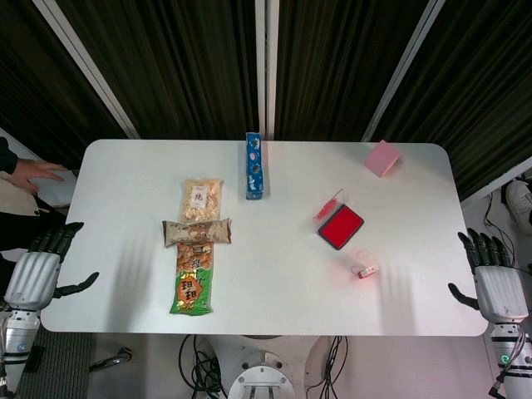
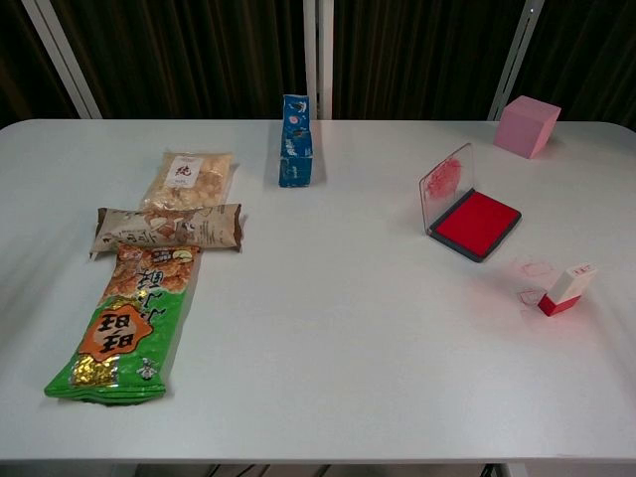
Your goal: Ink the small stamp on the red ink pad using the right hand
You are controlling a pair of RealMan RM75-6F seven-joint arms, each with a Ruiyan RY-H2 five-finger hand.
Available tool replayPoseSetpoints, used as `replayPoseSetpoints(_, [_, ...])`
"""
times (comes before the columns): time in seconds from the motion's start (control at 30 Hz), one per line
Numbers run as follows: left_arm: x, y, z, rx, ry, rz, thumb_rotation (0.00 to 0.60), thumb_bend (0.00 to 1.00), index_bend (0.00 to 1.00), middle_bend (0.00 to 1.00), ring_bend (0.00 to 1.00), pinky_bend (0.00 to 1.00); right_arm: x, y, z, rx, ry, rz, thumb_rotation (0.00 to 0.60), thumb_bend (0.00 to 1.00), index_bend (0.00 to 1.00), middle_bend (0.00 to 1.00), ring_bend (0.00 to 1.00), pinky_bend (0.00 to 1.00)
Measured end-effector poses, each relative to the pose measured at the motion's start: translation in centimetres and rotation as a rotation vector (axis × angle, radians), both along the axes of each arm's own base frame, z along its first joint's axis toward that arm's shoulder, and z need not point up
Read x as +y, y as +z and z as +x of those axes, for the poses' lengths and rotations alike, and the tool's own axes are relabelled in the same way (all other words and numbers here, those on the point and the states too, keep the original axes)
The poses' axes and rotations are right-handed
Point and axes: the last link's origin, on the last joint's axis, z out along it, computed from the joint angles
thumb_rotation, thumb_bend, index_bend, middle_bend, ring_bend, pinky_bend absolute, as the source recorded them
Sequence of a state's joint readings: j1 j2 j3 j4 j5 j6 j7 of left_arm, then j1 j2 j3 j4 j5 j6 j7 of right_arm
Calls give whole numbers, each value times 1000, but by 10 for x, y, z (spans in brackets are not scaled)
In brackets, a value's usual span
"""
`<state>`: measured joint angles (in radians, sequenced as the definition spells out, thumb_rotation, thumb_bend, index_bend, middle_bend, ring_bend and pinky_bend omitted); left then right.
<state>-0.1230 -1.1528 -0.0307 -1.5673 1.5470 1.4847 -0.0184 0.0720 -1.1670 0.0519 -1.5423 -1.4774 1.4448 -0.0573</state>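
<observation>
The red ink pad [image 1: 340,226] [image 2: 477,224] lies right of the table's middle, its clear lid [image 2: 445,184] standing open at its left side. The small stamp [image 1: 365,271] [image 2: 567,290], white with a red end, lies on its side just in front of the pad, next to faint red prints on the table. My right hand [image 1: 493,278] hangs off the table's right front corner, fingers spread, holding nothing. My left hand [image 1: 40,268] is off the left front corner, also open. Neither hand shows in the chest view.
Three snack bags [image 1: 196,244] [image 2: 149,278] lie on the table's left half. A blue carton [image 1: 254,166] [image 2: 295,141] stands at the back middle, a pink block [image 1: 381,158] [image 2: 527,125] at the back right. A person's hand [image 1: 33,172] rests beyond the left edge.
</observation>
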Motion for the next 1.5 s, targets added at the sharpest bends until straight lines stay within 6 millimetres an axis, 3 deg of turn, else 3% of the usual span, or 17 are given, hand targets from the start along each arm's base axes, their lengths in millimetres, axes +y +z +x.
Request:
replayPoseSetpoints(0.5, [-2, 1, 1, 0, -2, 9, 428, 169, 108, 132, 118, 205, 0, 0, 0, 8, 16, 9, 600, 120, 0, 0, 8, 14])
replayPoseSetpoints(0.53, [-2, 1, 0, 0, 0, 7, 428, 169, 109, 131, 118, 205, 0, 0, 0, 11, 23, 9, 600, 121, 0, 0, 59, 100])
replayPoseSetpoints(0.57, [-2, 1, 0, 0, 2, 6, 429, 169, 108, 132, 118, 205, -1, 0, 1, 14, 31, 9, 600, 123, 0, 0, 178, 285])
replayPoseSetpoints(0.6, [-2, 1, 0, 1, 4, 4, 430, 169, 108, 132, 118, 205, -2, 0, 1, 15, 41, 8, 600, 127, 0, 16, 372, 572])
replayPoseSetpoints(0.67, [-2, 1, -1, 4, 8, 2, 432, 170, 109, 132, 118, 205, -3, 0, 3, 20, 70, 9, 600, 133, 0, 97, 643, 900])
replayPoseSetpoints(0.73, [-1, 1, -1, 3, 9, 2, 429, 169, 109, 132, 118, 205, -5, -1, 3, 40, 90, 27, 600, 134, 5, 165, 775, 998])
replayPoseSetpoints(0.9, [0, -4, -2, -5, 8, -10, 434, 169, 108, 131, 118, 205, -11, -13, 5, 124, 123, 95, 600, 136, 107, 168, 793, 1000])
replayPoseSetpoints(1.23, [-1, -5, -6, -7, 17, -11, 428, 169, 109, 132, 118, 205, -34, -77, 26, 222, 236, 258, 600, 137, 159, 185, 794, 1000])
replayPoseSetpoints(1.5, [-3, -3, -9, -10, 25, -8, 430, 169, 109, 132, 118, 205, -52, -112, 42, 246, 311, 295, 600, 142, 249, 254, 794, 1000])
